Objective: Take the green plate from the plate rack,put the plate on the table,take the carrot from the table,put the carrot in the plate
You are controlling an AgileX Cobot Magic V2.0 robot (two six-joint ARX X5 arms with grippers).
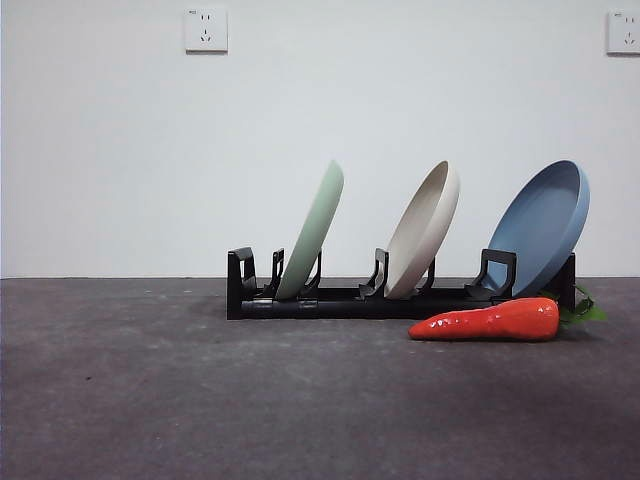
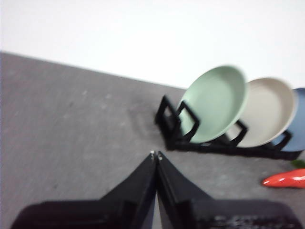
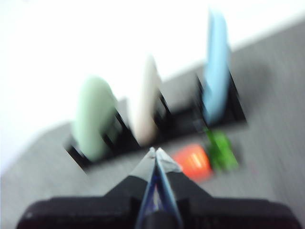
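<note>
The green plate point(image 1: 314, 228) point(image 2: 215, 109) point(image 3: 93, 117) stands tilted in the left slot of the black plate rack point(image 1: 340, 300) point(image 2: 174, 125) point(image 3: 178, 119). An orange-red carrot point(image 1: 490, 322) point(image 2: 286, 179) point(image 3: 193, 162) with a green top lies on the dark grey table point(image 1: 200, 390) just in front of the rack's right end. My left gripper point(image 2: 156, 154) is shut and empty, above the table short of the rack. My right gripper point(image 3: 155, 150) is shut too, its tips near the carrot in a blurred picture. Neither arm shows in the front view.
A beige plate point(image 1: 425, 240) point(image 2: 267, 110) point(image 3: 145, 107) leans in the rack's middle slot and a blue plate point(image 1: 543, 225) point(image 2: 298, 119) point(image 3: 217, 71) in its right one. A white wall with two sockets point(image 1: 206, 30) rises behind the table.
</note>
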